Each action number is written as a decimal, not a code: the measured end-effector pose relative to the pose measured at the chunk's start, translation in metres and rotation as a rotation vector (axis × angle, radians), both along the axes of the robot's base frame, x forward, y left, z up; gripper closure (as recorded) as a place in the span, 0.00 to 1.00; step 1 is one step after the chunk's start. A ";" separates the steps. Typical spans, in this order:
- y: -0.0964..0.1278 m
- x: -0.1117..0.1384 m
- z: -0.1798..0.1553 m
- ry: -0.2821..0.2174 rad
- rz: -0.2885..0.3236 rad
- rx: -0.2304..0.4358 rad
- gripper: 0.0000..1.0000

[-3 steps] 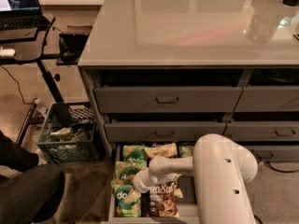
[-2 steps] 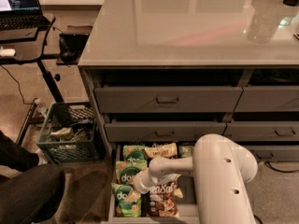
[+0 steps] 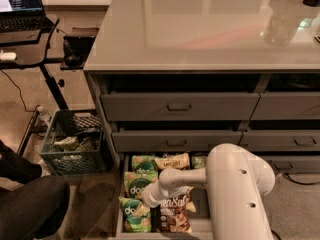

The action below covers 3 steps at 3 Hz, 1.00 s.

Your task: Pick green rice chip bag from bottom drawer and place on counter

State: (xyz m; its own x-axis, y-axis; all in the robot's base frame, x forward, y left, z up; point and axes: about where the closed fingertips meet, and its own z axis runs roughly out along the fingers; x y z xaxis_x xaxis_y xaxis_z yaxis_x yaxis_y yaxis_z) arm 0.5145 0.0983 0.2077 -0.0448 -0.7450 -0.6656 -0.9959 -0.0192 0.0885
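We see the bottom drawer (image 3: 120, 199) pulled open at 6 o'clock in the view. It sits under the big grey desk (image 3: 200, 39). The desk is shiny and fills the top of the view from 11 o'clock to 3 o'clock.

Three green bags with white letters lie in a row down the left side of the drawer. The middle one is the green rice chip bag (image 3: 135, 183) nearest the tool. The back green bag (image 3: 144, 163) lies at its 12 o'clock. The front green bag (image 3: 134, 215) lies at its 6 o'clock. A brown bag (image 3: 174, 213) lies just beside the front green bag, at its 3 o'clock. A cream bag (image 3: 172, 160) lies at the back of the drawer.

The fat white arm (image 3: 235, 194) comes in from 4 o'clock and reaches toward 9 o'clock across the drawer. The tool (image 3: 148, 199) at its end is low over the bags, at the 4 o'clock corner of the green rice chip bag. We cannot tell if the tool is spread or pressed together. We also cannot tell if it touches the bag.

A green crate (image 3: 75, 154) stands on the floor at 9 o'clock from the drawer. A laptop (image 3: 20, 4) sits in the 11 o'clock corner.
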 end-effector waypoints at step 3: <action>0.004 -0.025 0.013 0.007 -0.011 0.079 1.00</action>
State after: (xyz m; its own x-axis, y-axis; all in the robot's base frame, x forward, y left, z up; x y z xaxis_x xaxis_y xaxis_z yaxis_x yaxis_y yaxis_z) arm 0.4895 0.1023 0.2204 -0.0579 -0.6899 -0.7216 -0.9954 -0.0153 0.0944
